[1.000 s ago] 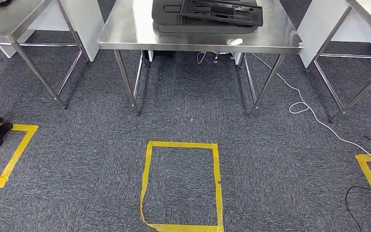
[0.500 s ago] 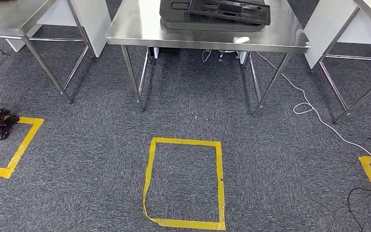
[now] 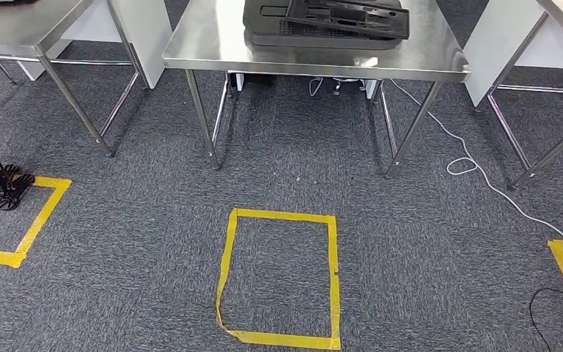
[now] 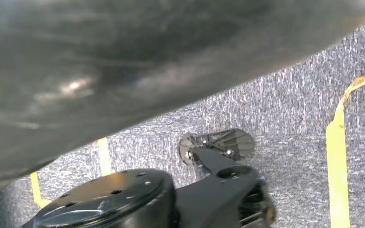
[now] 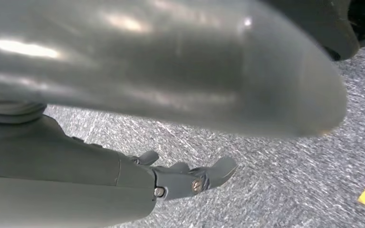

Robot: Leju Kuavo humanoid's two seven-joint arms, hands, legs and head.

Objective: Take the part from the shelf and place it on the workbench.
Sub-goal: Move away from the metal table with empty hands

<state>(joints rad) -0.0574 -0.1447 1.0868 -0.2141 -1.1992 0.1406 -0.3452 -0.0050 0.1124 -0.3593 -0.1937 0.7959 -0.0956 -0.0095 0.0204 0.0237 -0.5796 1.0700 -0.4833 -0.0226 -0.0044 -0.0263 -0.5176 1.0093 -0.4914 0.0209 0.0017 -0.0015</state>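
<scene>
Head view shifted slightly, camera moved, flat black plastic part point(image 3: 328, 22) on steel workbench point(image 3: 205, 40), yellow tape square point(image 3: 278, 277) in front of workbench, right hand point(image 5: 190, 178) fingers loosely apart, holding nothing, left hand's fingers can't tell.

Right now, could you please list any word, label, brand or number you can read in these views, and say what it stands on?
None: no readable text.
The black part on the steel workbench bears none.
The yellow tape square on the carpet is unlettered.

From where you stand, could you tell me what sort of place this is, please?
Probably a workshop or robot test area: steel tables stand on grey carpet, yellow tape squares mark spots on the floor, and black trays sit stacked on the middle table.
</scene>
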